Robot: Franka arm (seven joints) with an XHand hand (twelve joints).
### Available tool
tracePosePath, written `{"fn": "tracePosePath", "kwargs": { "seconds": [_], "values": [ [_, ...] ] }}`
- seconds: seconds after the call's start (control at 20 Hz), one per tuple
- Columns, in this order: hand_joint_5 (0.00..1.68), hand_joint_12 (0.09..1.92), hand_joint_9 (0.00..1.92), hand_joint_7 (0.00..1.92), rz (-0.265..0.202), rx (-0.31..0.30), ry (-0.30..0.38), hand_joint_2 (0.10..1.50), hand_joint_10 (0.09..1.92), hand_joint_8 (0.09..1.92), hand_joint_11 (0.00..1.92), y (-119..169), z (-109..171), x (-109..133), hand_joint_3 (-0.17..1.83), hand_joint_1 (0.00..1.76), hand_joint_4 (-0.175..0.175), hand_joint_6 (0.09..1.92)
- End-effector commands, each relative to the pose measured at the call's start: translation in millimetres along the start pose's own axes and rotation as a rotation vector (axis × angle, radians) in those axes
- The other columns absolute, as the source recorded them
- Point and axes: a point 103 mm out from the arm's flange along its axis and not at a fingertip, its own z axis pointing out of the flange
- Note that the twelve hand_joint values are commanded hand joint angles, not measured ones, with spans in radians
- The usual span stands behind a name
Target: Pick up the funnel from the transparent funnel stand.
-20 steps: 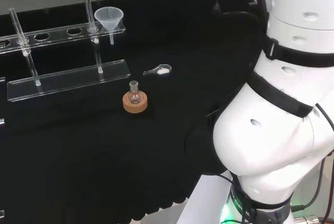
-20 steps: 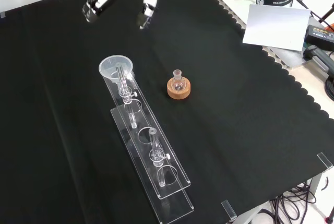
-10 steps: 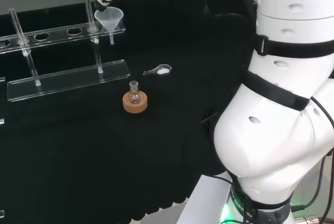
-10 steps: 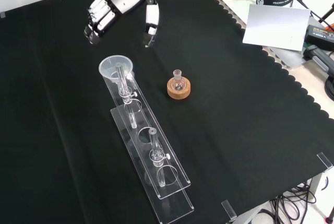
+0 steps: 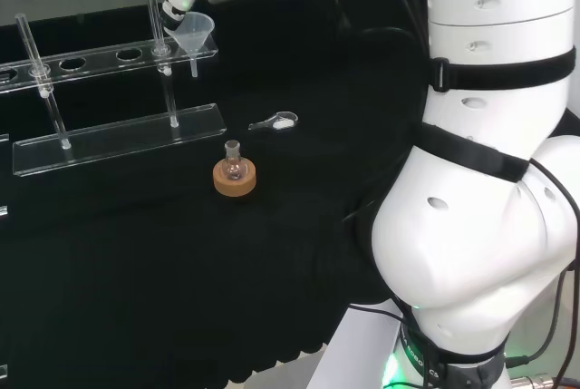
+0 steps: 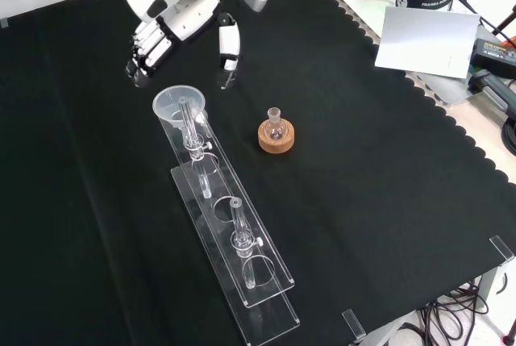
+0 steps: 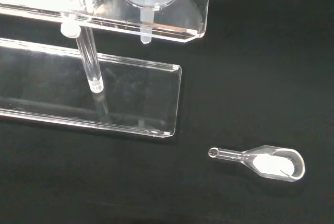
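Funnel point(image 6: 179, 105) seated in the end hole of the transparent funnel stand point(image 6: 230, 233), near the cloth's far edge in front view. Hand point(image 6: 173, 19) just above, fingers point(image 6: 143, 57) spread, grasping nothing.

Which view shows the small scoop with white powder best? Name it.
The wrist view: the scoop lies close and whole on the cloth, its bowl of white powder and handle plain. The head view shows it small, right of the funnel stand. I cannot make it out in the front view.

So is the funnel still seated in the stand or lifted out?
Seated. The funnel sits upright in the end hole of the stand; the hand hovers beside it, fingers open, not touching.
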Motion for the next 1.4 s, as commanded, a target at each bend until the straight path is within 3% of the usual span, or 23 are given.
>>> {"fn": "tracePosePath", "kwargs": {
  "seconds": [0.05,0.35,0.6,1.3,1.4],
  "values": [
    [0.04,1.53,0.04,0.0,-0.01,0.039,0.018,0.69,0.88,0.26,0.18,13.6,10.8,1.7,0.34,0.57,-0.024,0.09],
    [0.03,1.53,0.06,0.0,-0.001,0.045,0.036,0.69,0.89,0.27,0.18,18.9,19.2,3.9,0.35,0.57,-0.024,0.09],
    [0.03,1.53,0.07,0.0,-0.006,0.044,-0.014,0.68,0.9,0.32,0.19,20.5,23.3,13.1,0.36,0.57,-0.026,0.09],
    [0.05,1.52,0.08,0.0,-0.013,0.077,-0.013,0.68,0.9,0.38,0.19,34.6,35.9,9.7,0.37,0.64,-0.031,0.09],
    [0.05,1.52,0.09,0.0,-0.029,0.076,0.006,0.68,0.9,0.38,0.19,33.5,37.6,-17.1,0.37,0.65,-0.031,0.09]
  ]
}}
